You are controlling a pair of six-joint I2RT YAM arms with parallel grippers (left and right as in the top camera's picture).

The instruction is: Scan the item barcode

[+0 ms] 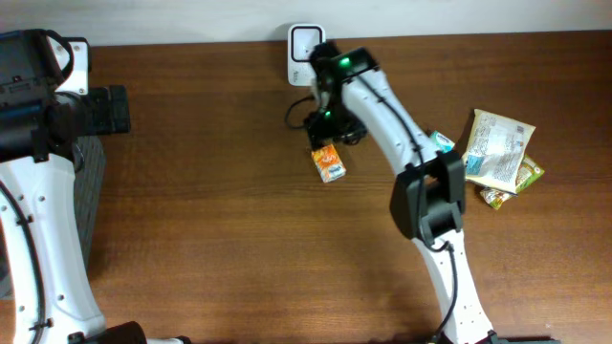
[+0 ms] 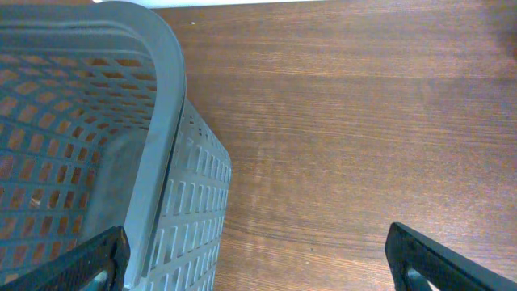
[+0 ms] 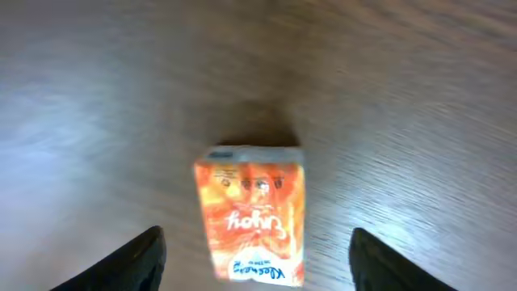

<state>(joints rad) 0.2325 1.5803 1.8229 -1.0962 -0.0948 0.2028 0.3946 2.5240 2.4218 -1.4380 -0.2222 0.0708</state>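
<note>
Where the brown wooden surface (image 1: 210,239) comes nearest, two white robot arms rise from its near edge. At the far left, the left arm's black fingers (image 2: 89,259) are spread fully wide and hold nothing. They hang over the rim of a grey perforated plastic basket (image 2: 161,121).

On the right lies a small heap of crinkled printed snack packets (image 1: 497,148).

Beyond the middle is the task's item, a small orange rectangular pack with printed lettering (image 3: 252,214), lying flat on the surface. The right arm's black fingers (image 3: 141,257) stand apart on either side of it and touch nothing, so the pack rests free. It looks light, with crisp corners like thin card. It would probably give under a hard squeeze, and its glossy print may be slippery. The two long side edges seem the best places to take hold, since that leaves the broad faces uncovered for reading.

At the far edge sits a white square barcode scanner (image 1: 306,43).
</note>
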